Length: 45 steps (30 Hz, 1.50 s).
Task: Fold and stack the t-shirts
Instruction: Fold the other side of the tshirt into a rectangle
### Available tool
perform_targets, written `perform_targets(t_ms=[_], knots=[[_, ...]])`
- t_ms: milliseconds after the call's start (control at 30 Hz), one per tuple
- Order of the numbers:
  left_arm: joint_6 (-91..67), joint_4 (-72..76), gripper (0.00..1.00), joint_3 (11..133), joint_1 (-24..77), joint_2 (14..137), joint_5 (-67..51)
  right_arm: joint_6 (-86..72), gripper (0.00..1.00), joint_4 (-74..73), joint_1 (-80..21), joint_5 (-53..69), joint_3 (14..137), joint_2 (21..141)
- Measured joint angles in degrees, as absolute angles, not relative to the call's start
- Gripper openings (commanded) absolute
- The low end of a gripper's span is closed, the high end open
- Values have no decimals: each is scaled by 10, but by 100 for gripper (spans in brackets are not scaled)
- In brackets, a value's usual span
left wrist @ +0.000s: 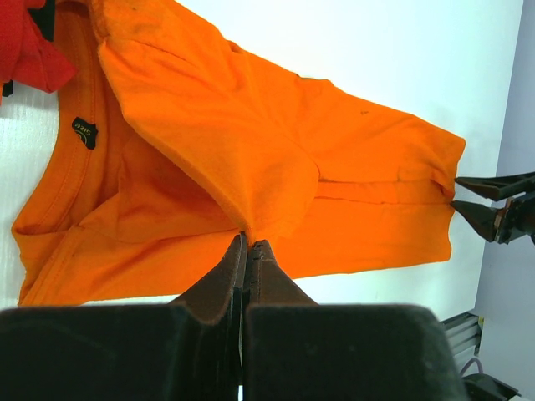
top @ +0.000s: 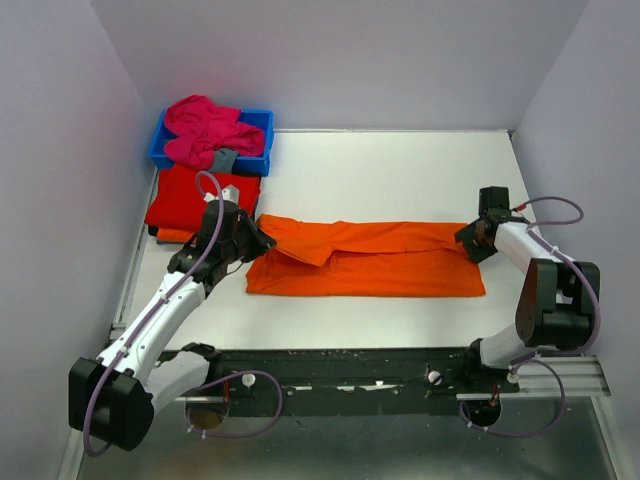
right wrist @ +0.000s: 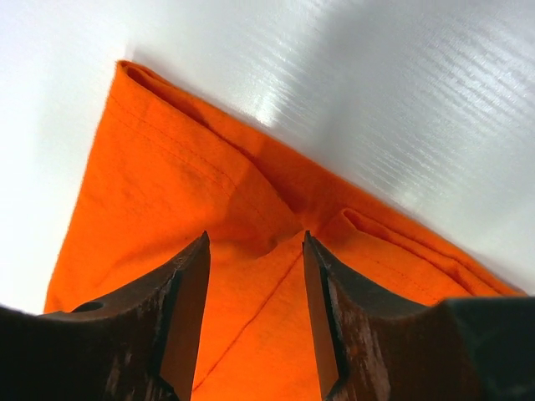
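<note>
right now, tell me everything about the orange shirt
Soft bright cloth: the orange shirt lies flat on the table, folded lengthwise into a long band with a flap turned over it. Its neck label is at the left end. The left gripper is shut high above the shirt; the right gripper is open over the hem.

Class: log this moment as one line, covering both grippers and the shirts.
stage: folding orange shirt | left gripper: shut high above it | right gripper: open over opposite end | red shirt: folded aside

white arm links with black joints, looping lilac cables, dark wedge-shaped gripper fingers.
</note>
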<state>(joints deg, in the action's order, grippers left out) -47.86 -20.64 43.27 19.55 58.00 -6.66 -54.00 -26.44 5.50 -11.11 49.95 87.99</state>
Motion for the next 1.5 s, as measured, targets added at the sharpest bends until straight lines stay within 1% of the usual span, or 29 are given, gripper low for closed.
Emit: perform_targets(t_ms=[167,400,467,633,667,700,733,867,1033,1167,1333,1500], knots=[[-478,-206,0,433,196,582,-67,-551,52,-252,69,-112,488,848],[-478,-202,0,433,196,584,-67,-592,51,-226,83,-96,457,845],[-479,-202,0,433,196,584,-67,-603,49,-220,84,-86,449,845],[-479,-202,0,433,196,584,-67,-620,27,-206,84,-74,443,845],[-479,-201,0,433,196,584,-67,-622,21,-204,84,-74,443,845],[-479,-201,0,433,196,584,-67,-624,8,-204,84,-74,443,845],[-479,-200,0,433,196,585,-67,-625,1,-204,84,-74,443,846],[-478,-199,0,436,196,588,-67,-630,1,-204,84,-74,444,847],[-477,-199,0,470,195,615,-67,-619,1,-213,84,-79,464,848],[-477,-197,0,517,187,650,-66,-595,1,-216,84,-79,516,861],[-478,-191,0,597,173,714,-66,-563,1,-220,84,-79,606,919],[-478,-182,0,677,161,785,-66,-534,1,-227,90,-75,669,972]])
